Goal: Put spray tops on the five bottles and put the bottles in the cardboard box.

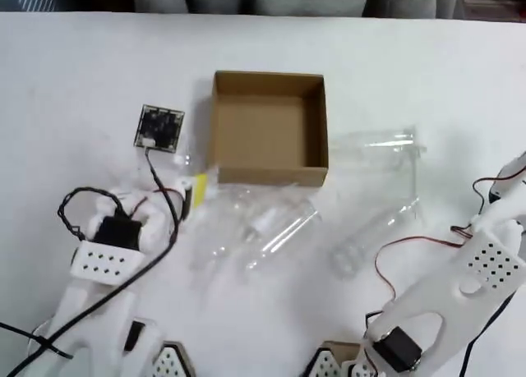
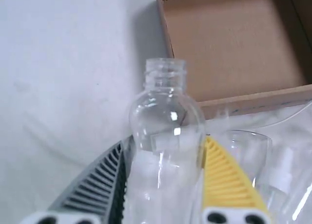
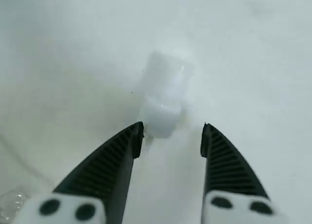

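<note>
Left wrist view: the left gripper (image 2: pixel 165 146) has its grey and yellow fingers (image 2: pixel 226 180) clamped on a clear bottle (image 2: pixel 165 107). The bottle's open threaded neck points toward the cardboard box (image 2: pixel 229 43) just beyond. Right wrist view: the right gripper (image 3: pixel 171 130) has its fingers spread, grasping nothing. A white spray top (image 3: pixel 165 92) lies on the table (image 3: pixel 58 48), its near end between the tips. High view: other clear bottles (image 1: pixel 283 227) lie on the table beside the box.
</note>
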